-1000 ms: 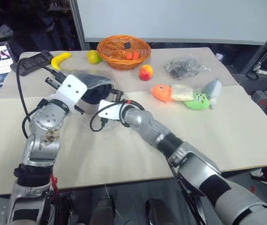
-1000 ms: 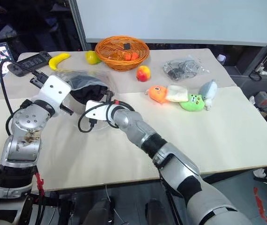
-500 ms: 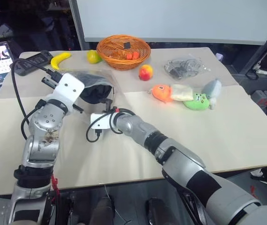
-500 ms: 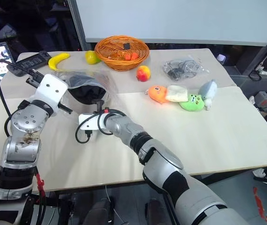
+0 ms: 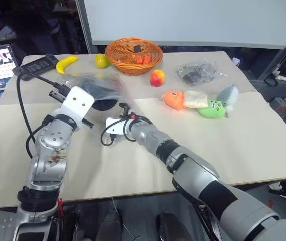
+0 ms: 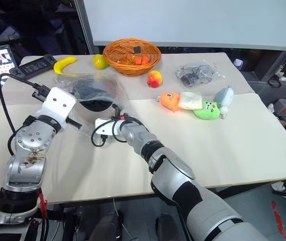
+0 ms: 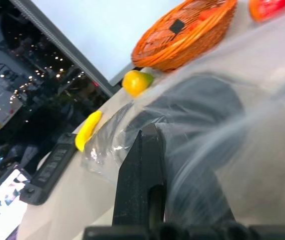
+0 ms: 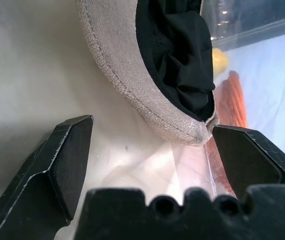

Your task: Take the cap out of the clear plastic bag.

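The round beige-and-black fabric cap (image 8: 157, 70) sits just ahead of the wide-open, empty right gripper (image 8: 152, 150); the left gripper (image 7: 143, 170) pinches the crinkly clear plastic bag (image 6: 90, 85), bare tabletop (image 6: 208, 145) alongside.

Beige-rimmed cap (image 8: 147, 75) with black lining; orange basket (image 5: 133, 55), yellow banana (image 5: 65, 64).

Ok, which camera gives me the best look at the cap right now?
The right wrist view: the cap is close up, tan seamed rim and black underside, just ahead of the open right gripper. The left wrist view shows it as a dark shape through the bag; the head views show it small and dark.
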### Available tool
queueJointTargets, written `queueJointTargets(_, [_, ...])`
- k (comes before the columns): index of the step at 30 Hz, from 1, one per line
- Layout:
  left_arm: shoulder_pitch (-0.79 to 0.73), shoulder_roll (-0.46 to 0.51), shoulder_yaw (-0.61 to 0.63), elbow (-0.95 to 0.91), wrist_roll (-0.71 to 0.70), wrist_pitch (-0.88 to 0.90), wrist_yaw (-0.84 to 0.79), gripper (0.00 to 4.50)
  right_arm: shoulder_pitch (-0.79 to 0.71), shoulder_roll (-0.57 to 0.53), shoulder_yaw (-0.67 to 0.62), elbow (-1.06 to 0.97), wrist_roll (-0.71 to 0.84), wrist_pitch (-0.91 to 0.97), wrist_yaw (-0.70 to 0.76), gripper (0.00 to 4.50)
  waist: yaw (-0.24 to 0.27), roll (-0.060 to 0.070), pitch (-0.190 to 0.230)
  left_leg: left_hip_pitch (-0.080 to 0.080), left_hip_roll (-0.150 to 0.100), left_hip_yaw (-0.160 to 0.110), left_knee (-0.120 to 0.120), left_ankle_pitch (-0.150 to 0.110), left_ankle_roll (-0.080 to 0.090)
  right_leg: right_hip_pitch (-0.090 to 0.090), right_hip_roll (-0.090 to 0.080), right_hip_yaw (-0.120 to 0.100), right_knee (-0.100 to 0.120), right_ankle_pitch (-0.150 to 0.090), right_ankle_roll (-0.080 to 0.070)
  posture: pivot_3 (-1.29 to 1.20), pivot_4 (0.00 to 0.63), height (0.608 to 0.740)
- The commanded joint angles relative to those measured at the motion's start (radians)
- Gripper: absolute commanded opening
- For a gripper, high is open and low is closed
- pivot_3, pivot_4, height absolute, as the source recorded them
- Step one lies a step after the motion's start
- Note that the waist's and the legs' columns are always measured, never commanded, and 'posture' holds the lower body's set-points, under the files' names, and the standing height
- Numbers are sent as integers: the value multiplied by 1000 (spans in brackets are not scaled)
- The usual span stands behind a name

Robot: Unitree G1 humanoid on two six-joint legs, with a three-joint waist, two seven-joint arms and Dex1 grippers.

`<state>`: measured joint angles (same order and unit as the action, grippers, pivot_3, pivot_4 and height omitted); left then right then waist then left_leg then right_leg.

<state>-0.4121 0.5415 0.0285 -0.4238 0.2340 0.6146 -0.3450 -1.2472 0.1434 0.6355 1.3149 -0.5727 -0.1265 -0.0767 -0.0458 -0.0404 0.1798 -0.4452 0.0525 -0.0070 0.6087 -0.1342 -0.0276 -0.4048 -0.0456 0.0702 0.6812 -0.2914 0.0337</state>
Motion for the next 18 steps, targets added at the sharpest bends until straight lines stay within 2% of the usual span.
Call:
queueJointTargets(1, [4,-2,7,-60,9,10,8,0,-57,186,9,7,-26,-15,-24,3858,0,0,0,0,0,0,0,0,0,0,0,0,0,0,0,0,150,740])
queueJointTargets(2, [5,-2,7,-60,8,12,9,0,-57,190,13,5,-31,-22,-27,3388,-1,0,0,0,0,0,0,0,0,0,0,0,0,0,0,0,150,740])
queueJointTargets(3, [6,-2,7,-61,7,14,9,0,-57,193,17,4,-37,-28,-31,3179,-2,0,0,0,0,0,0,0,0,0,0,0,0,0,0,0,150,740])
queueJointTargets(9, [7,-1,4,-64,6,24,8,0,-73,214,33,-9,-61,-43,-60,1099,-5,0,0,0,0,0,-1,0,0,-1,0,0,0,0,0,0,150,740])
queueJointTargets(18, [25,-24,-8,-105,-5,42,6,0,-82,200,55,-99,-81,-100,-59,1099,-9,0,0,0,0,0,-1,0,0,-1,0,0,0,0,0,0,150,740])
